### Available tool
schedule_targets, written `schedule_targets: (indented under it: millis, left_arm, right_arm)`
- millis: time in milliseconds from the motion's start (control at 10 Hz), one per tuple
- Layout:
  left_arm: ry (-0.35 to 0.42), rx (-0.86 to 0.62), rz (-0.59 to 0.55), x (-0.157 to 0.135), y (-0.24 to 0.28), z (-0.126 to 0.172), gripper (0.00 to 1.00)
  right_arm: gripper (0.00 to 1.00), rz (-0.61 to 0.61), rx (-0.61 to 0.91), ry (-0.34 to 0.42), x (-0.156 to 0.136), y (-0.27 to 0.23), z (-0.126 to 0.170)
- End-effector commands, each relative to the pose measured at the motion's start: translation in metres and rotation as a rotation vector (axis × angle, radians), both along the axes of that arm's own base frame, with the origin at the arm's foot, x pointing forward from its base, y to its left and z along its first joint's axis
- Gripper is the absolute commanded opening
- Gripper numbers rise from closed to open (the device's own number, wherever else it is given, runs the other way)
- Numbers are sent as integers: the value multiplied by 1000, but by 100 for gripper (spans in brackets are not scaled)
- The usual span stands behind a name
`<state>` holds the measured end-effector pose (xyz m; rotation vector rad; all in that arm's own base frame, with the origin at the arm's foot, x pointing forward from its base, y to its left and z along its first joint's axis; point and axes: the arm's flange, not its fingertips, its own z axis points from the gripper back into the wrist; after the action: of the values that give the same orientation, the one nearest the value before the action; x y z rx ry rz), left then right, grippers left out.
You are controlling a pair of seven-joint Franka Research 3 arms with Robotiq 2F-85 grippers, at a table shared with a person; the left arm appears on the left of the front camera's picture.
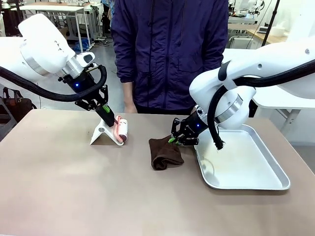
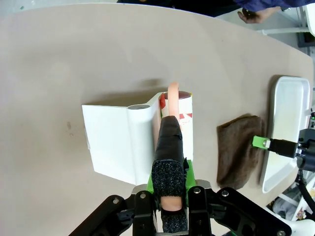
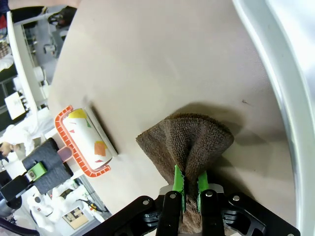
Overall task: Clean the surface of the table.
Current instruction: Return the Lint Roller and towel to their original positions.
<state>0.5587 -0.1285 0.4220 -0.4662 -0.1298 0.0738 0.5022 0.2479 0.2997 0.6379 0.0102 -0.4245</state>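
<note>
Left gripper [image 1: 107,116] clamps the lint roller's [image 1: 121,131] handle left of the tray [image 1: 273,169]; right gripper [image 1: 174,139] pinches the cloth [image 1: 165,153] beside it, about to let go of the cloth

Robotics lab, probably: white-topped work tables [image 1: 54,8] behind the person [image 1: 170,49], cluttered benches [image 1: 246,22], cables, bare grey floor [image 1: 106,54].
</note>
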Motion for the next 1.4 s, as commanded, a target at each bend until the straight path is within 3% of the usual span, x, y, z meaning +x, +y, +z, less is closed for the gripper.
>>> schedule_targets:
  millis: [0, 300, 400, 500, 600, 800, 900, 1000, 1300]
  left_arm:
    - [20, 55, 23, 4, -1, -6, 22]
    - [12, 69, 12, 5, 3, -7, 22]
    - [13, 74, 9, 5, 4, -7, 61]
    - [17, 82, 7, 5, 5, -7, 81]
    - [11, 85, 9, 4, 5, -6, 100]
    - [7, 94, 9, 4, 6, -6, 100]
    - [5, 91, 11, 4, 6, -5, 100]
    - [0, 85, 17, 4, 8, -3, 100]
    - [-17, 64, 25, 1, 13, 2, 100]
  right_arm:
    - [12, -1, 24, -12, -1, -1, 1]
    - [12, -1, 24, -12, -1, -1, 1]
    - [70, 0, 0, 0, 0, 0, 0]
    - [71, 6, -3, 3, 0, 0, -1]
    - [100, 3, 0, 2, 0, 0, 0]
    - [100, -1, 3, 3, 1, -1, -1]
    - [95, -8, 1, 11, 2, -1, -3]
    - [100, -12, 2, 15, 3, -2, -4]
    - [100, -9, 22, 28, 3, -3, -4]
